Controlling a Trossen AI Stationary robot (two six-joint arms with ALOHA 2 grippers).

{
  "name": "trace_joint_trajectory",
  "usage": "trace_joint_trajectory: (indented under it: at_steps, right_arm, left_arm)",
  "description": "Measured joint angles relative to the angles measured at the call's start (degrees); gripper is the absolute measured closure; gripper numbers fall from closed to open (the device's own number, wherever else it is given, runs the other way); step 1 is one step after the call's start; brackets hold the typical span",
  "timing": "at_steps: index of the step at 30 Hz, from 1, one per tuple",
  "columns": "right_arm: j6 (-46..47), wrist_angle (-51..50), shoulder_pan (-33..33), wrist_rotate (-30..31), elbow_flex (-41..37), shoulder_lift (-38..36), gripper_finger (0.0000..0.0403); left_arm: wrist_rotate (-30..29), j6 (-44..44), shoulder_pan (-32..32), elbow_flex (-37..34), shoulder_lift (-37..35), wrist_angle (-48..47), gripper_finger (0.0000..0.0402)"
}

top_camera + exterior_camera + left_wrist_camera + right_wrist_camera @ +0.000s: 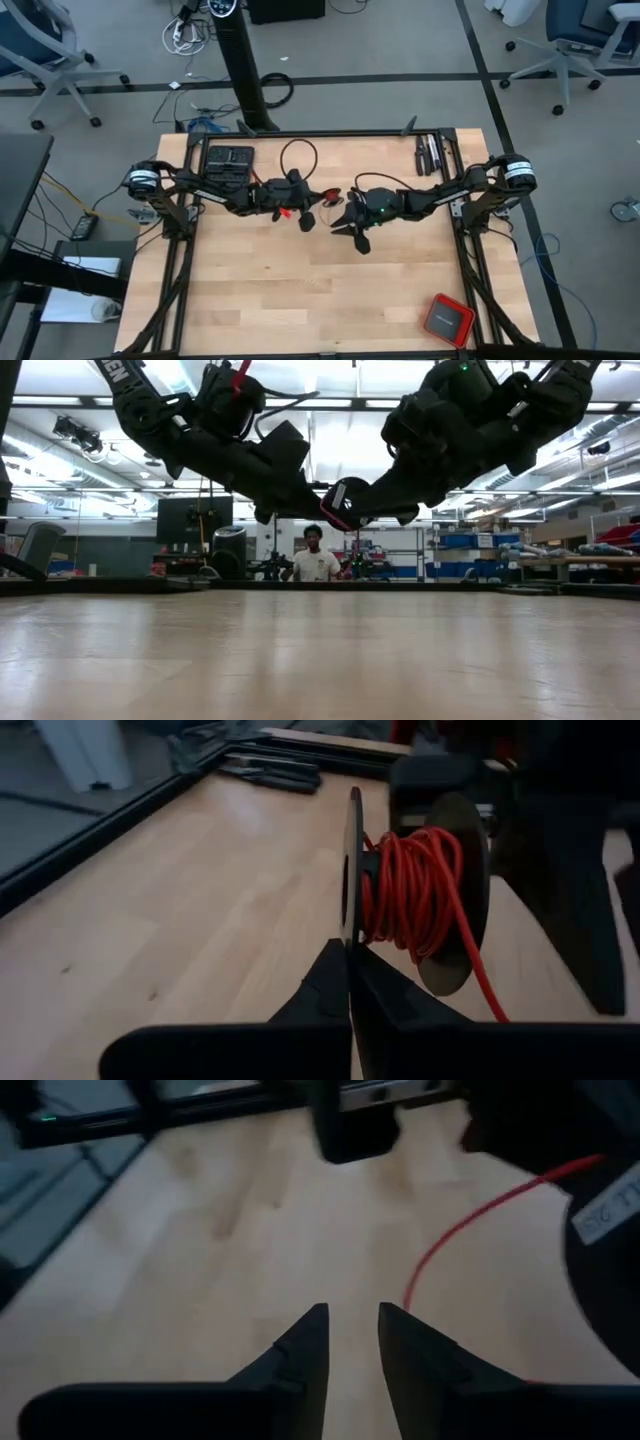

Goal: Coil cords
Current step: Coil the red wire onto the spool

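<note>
A black spool wound with thin red cord hangs in the air over the middle of the table. It also shows in the high view and the low view. A loose length of the cord trails off the spool. My left gripper is shut on the spool. My right gripper is open and empty, just right of the spool, and also shows in the high view. Both grippers are well above the tabletop. My left gripper pinches the rim of the spool's near thin disc between its two fingers, at the disc's lower edge. The spool is lifted clear of the table with its axle about level. A loose end of the cord hangs from the winding.
A red square box with a dark top lies at the table's near right corner. A black case sits at the far left and dark tools at the far right. A person stands beyond the table.
</note>
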Motion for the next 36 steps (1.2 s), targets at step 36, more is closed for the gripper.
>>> trace_joint_trajectory:
  at_steps: [36]
  right_arm:
    - [10.00, -8.53, 6.56, 16.04, 0.04, -0.43, 0.0305]
  left_arm:
    - [12.79, -20.21, 3.87, 8.24, 0.00, -7.33, 0.0401]
